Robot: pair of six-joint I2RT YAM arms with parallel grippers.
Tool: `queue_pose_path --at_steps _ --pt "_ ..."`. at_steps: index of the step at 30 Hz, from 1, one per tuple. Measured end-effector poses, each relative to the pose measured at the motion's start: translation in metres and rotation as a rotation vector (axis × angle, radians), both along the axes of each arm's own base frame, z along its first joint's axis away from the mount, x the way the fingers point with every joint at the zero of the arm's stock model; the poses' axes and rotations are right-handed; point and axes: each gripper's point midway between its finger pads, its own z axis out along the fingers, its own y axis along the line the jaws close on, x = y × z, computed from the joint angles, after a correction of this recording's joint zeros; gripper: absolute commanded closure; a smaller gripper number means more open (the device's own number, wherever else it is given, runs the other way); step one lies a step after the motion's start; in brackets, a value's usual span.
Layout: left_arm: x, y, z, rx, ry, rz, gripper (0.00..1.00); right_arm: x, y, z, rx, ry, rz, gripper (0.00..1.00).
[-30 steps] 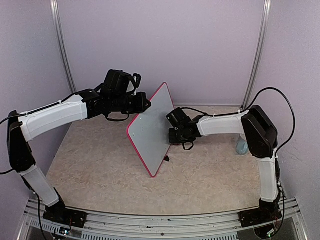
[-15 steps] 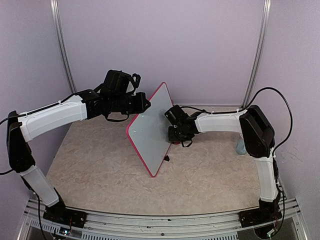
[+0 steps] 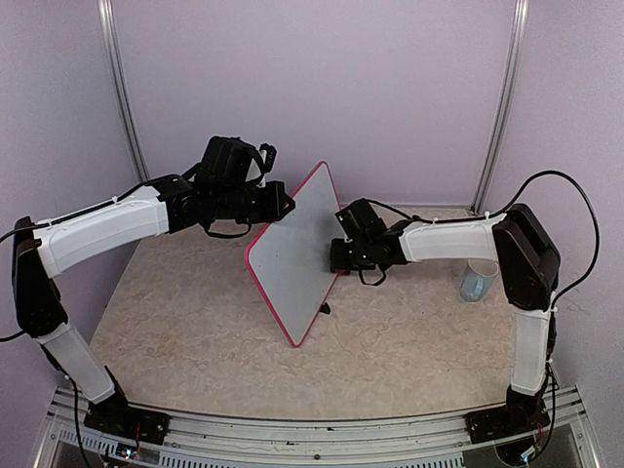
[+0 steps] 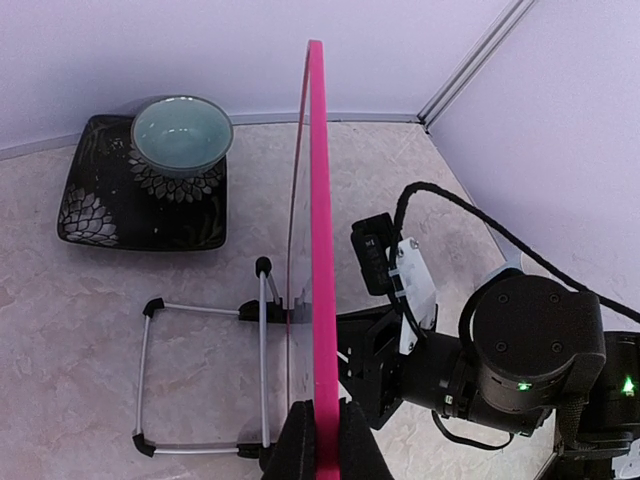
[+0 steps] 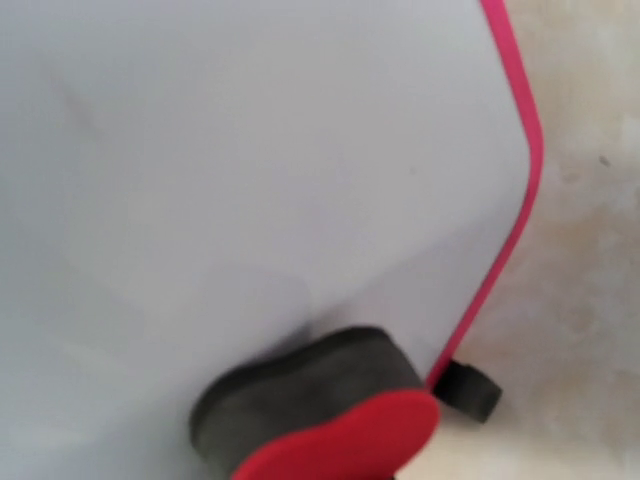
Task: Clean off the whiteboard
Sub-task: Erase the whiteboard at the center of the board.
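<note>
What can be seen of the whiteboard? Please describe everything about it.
The whiteboard is a flat white rectangle with a thin pink-red frame and rounded corners. It stands nearly upright on the table, with small black feet and a wire stand behind it. Its face looks clean; no writing shows. The jaws of the left gripper are shut on its upper edge. The eraser, grey felt with a red back, presses on its face near a lower corner.

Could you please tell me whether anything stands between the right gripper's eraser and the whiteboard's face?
Nothing visible does. The eraser held in the right gripper appears to rest its dark felt against the whiteboard, near a corner beside a black foot. The left gripper clamps the frame's edge.
</note>
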Motion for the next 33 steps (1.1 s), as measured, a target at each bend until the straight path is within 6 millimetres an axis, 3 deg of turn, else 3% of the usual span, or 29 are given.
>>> queue_pose_path --at_steps 7,14,23,33 --pt "0.000 0.002 0.000 0.005 0.000 0.005 1.00 0.020 -0.002 0.018 -0.047 -0.046 -0.066 0.93" --pt "0.001 0.005 -0.002 0.009 0.006 0.026 1.00 0.036 -0.004 0.010 -0.098 -0.071 -0.108 0.93" --pt "0.000 0.005 -0.002 0.006 0.009 0.023 1.00 0.033 -0.010 -0.010 -0.110 -0.087 -0.112 0.93" --pt "-0.004 0.006 -0.002 0.007 0.018 0.015 1.00 0.019 -0.005 -0.009 -0.009 -0.125 -0.032 0.93"
